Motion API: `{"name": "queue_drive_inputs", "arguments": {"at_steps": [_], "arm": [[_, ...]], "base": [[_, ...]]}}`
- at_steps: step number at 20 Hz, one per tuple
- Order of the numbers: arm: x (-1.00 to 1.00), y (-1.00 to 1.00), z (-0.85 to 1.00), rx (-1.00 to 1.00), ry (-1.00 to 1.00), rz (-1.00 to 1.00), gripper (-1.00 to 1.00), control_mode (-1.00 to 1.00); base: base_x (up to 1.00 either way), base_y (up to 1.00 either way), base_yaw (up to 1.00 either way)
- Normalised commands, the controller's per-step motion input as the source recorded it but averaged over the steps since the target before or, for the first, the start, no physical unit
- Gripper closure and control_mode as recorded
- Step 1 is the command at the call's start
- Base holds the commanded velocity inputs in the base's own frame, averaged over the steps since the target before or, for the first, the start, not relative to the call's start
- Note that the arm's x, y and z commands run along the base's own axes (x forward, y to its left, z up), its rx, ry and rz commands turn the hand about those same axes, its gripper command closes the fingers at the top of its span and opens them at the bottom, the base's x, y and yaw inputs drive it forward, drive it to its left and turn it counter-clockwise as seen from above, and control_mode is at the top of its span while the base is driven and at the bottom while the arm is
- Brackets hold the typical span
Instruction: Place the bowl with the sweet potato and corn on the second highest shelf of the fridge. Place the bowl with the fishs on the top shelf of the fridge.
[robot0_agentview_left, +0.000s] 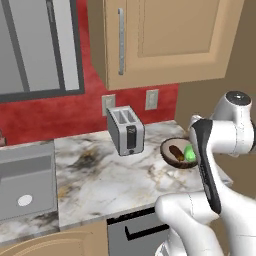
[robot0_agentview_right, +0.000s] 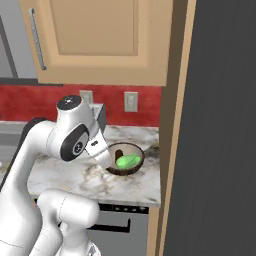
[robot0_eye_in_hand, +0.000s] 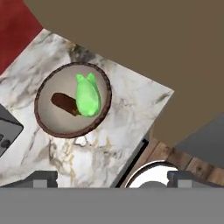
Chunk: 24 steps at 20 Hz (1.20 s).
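Note:
The small dark brown bowl stands on the marble counter near its right end, also seen as the bowl and the bowl. Inside it lie the sweet potato and the lime-green corn, side by side. My gripper hangs above the counter, short of the bowl and looking down on it. It is open, its fingertips wide apart with nothing between them. The grey fridge rises as a tall flat side to the right of the counter. Its shelves are hidden, and the bowl with the fishs is out of view.
A silver toaster stands left of the bowl against the red wall. A sink lies at the far left. Wooden wall cabinets hang over the counter. A brown panel separates counter and fridge.

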Motion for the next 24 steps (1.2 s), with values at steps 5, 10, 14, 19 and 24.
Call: {"name": "queue_drive_inputs", "arguments": {"at_steps": [5, 10, 14, 19, 24], "arm": [[0.23, -0.02, -0.98, 0.07, 0.16, -0.14, -1.0, -1.0], [0.27, -0.14, -0.73, 0.12, 0.02, -0.11, -1.0, -1.0], [0.29, -0.38, -0.18, 0.06, -0.02, -0.07, -1.0, -1.0], [0.12, -0.35, -0.08, 0.04, 0.0, 0.0, -1.0, -1.0], [0.06, -0.26, -0.24, 0.0, 0.09, 0.0, -1.0, -1.0]], "base": [[0.0, 0.0, 0.0], [0.0, 0.0, 0.0], [0.0, 0.0, 0.0], [0.0, 0.0, 0.0], [0.0, 0.0, 0.0]]}}
